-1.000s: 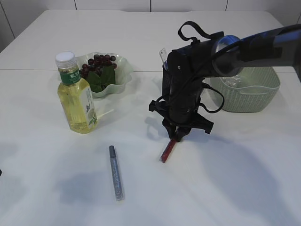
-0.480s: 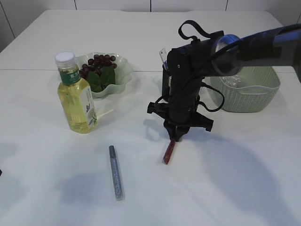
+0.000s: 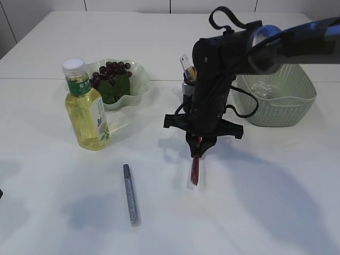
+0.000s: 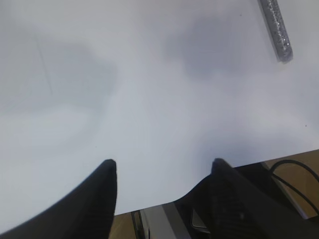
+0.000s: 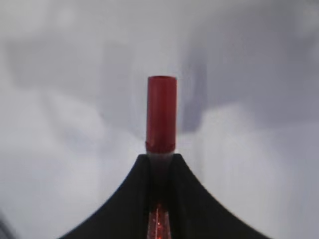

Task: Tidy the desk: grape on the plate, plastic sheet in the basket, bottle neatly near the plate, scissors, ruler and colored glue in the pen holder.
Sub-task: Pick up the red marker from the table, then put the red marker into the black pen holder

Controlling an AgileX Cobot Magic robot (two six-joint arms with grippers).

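While the right gripper (image 3: pixel 198 147) pinches the red glue tube (image 3: pixel 195 171) by its upper end, the tube hangs nearly upright with its lower tip just above or barely touching the tabletop (image 3: pixel 255 202) (the exterior view does not settle which). The right wrist view shows the red cap (image 5: pixel 161 113) sticking out past the closed fingertips, so the hold looks narrow and near one end; a judgement, but the tube could pivot or slip out if the arm swings quickly toward the pen holder (image 3: pixel 187 85), which stands just behind the arm beside the green basket (image 3: pixel 281 101). A tilted tube might also catch the holder's rim or the ruler (image 3: pixel 185 64) already standing in it. The left gripper (image 4: pixel 162 172) hovers over bare tabletop with its jaws spread and holding nothing, and the silver glitter glue tube (image 3: pixel 131 194) lies flat near it, not yet collected. Grapes (image 3: pixel 109 71) sit on the plate (image 3: pixel 139 87), and the bottle (image 3: pixel 86 106) stands upright just beside it.
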